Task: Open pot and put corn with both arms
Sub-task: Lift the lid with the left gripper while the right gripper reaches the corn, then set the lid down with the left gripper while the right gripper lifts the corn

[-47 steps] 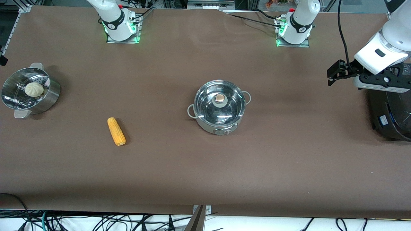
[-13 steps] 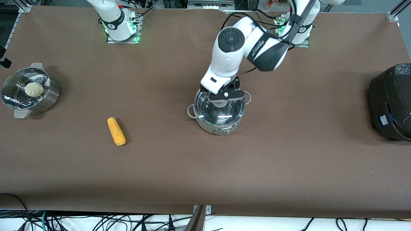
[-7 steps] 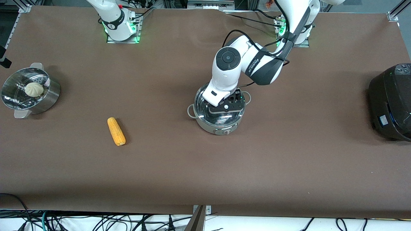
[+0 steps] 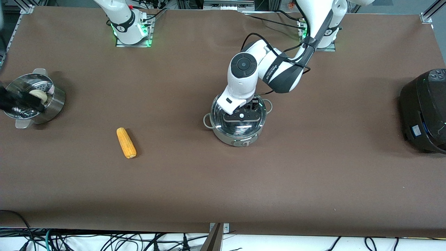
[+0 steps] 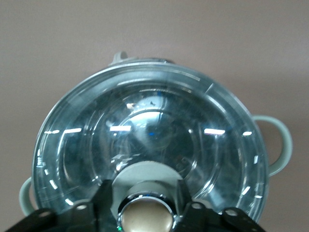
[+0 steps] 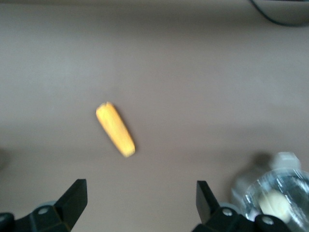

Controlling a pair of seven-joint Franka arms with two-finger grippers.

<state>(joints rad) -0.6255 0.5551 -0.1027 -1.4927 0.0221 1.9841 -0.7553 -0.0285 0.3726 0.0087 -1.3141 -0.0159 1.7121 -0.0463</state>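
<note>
The steel pot stands mid-table with its glass lid on. My left gripper is down on the lid, open, with a finger on each side of the copper-topped knob and a small gap to it. In the left wrist view the lid fills the picture, and my left gripper straddles the knob's grey base. The corn lies on the table toward the right arm's end. My right gripper is open and empty, blurred over the steamer pot. The right wrist view shows the corn ahead of my right gripper.
The steel steamer pot with a white bun stands at the right arm's end. A big black cooker stands at the left arm's end. Brown table lies bare nearer the camera.
My left arm swung from over the black cooker to the pot and lowered onto the lid knob. My right gripper has come into view over the steamer pot. Corn and pot have not moved.
</note>
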